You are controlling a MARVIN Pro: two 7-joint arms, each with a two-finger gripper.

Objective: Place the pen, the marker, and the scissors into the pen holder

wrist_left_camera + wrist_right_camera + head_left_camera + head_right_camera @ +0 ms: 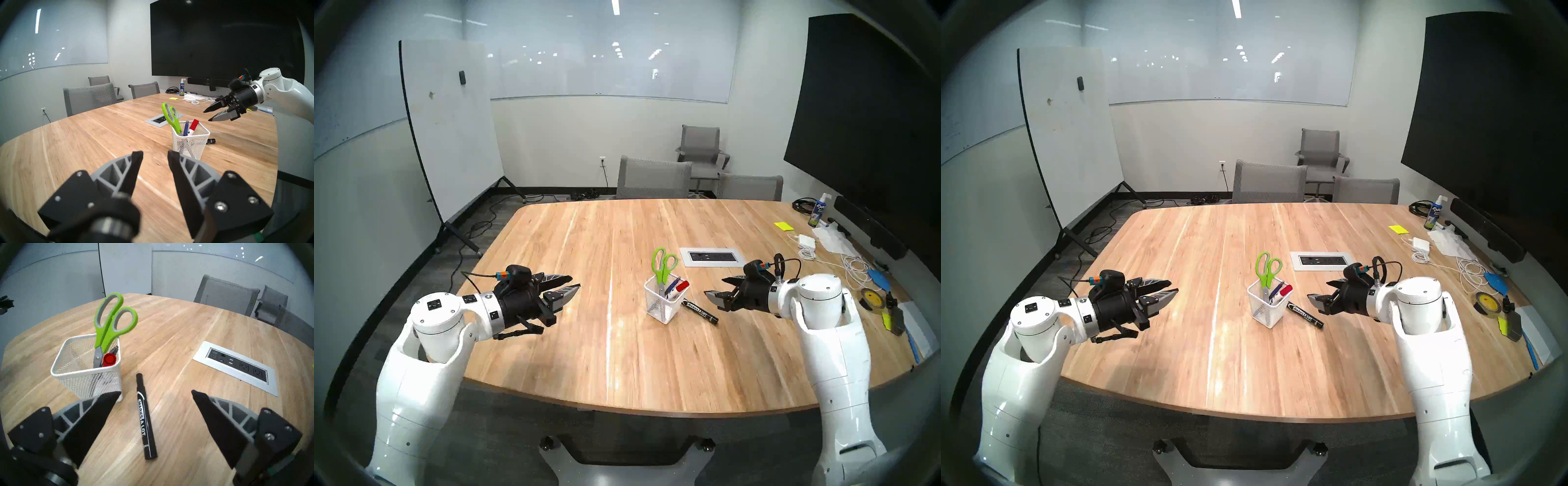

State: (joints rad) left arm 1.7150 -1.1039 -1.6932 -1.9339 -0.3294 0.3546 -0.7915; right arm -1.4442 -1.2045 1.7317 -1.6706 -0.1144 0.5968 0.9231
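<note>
The white mesh pen holder point(663, 307) stands mid-table. In it stand the green-handled scissors point(662, 266), blades down, the blue-capped pen point(673, 286) and a red-capped white marker point(682, 286). A black marker point(700, 311) lies on the table against the holder's right side. My left gripper point(575, 281) is open and empty, well left of the holder point(192, 144). My right gripper point(714, 286) is open and empty, just right of the black marker point(144, 417), which lies between its fingers in the right wrist view. The scissors point(110, 322) and holder point(71, 377) show there too.
A recessed power outlet panel point(709, 257) sits behind the holder. Cables, a charger point(806, 241), a tape roll point(872, 298), a spray bottle point(818, 210) and papers clutter the table's right side. Grey chairs point(653, 178) stand at the far edge.
</note>
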